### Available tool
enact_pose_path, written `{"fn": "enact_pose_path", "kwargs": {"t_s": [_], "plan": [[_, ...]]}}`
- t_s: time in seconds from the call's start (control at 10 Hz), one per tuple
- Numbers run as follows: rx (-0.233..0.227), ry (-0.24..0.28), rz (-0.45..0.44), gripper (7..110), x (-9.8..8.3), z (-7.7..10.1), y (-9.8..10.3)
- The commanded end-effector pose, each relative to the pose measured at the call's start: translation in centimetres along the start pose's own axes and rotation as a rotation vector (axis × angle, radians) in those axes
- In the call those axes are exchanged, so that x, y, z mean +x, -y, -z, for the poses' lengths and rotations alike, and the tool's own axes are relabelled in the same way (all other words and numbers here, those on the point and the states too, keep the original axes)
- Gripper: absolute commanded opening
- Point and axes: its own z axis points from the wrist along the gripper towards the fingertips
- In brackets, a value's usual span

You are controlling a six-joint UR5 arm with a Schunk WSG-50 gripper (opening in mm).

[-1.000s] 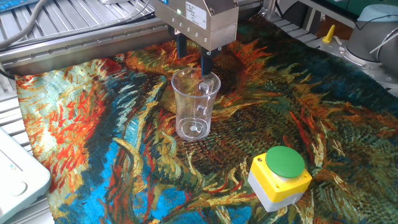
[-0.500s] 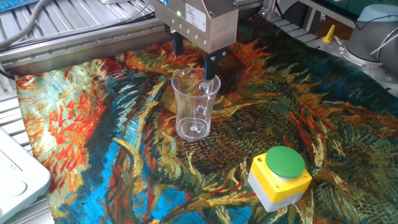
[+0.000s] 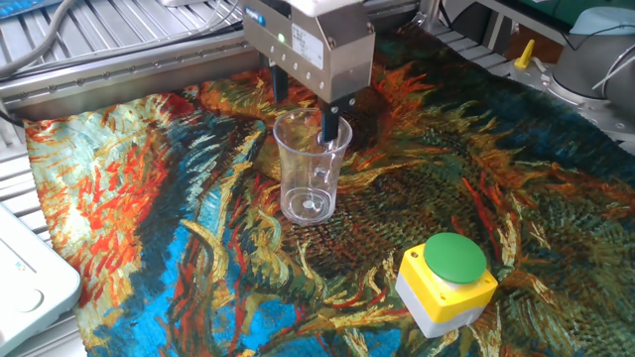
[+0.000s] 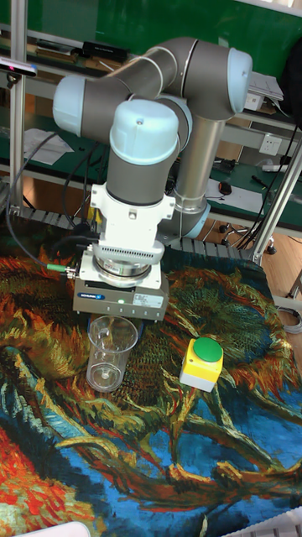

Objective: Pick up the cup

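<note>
The cup (image 3: 312,169) is clear plastic and stands upright on the painted cloth (image 3: 149,198). My gripper (image 3: 305,107) hangs directly over the cup's far rim and is open. Both fingers sit behind the far wall, outside the cup. From the tall fixed view, the cup (image 4: 110,352) sits just under the gripper (image 4: 117,319), whose fingertips are mostly hidden by its body.
A yellow button box (image 3: 446,280) with a green button stands to the front right of the cup, seen also as the button box (image 4: 202,362). A white device (image 3: 30,283) lies at the left edge. Metal rails (image 3: 109,74) run behind the cloth.
The gripper has shifted slightly left and lower over the cup's far rim. The cup has stayed in place.
</note>
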Motion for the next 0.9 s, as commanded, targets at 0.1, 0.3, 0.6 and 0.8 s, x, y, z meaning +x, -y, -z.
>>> {"fn": "enact_pose_path", "kwargs": {"t_s": [0.1,0.3,0.6,0.8], "plan": [[-0.025,-0.011,0.023,88,0.2,-0.3,-0.7],[-0.032,-0.009,0.026,110,0.1,-0.3,-0.9],[0.002,-0.01,0.032,110,0.1,-0.4,0.2],[0.006,-0.003,0.033,110,-0.3,-1.4,0.5]]}}
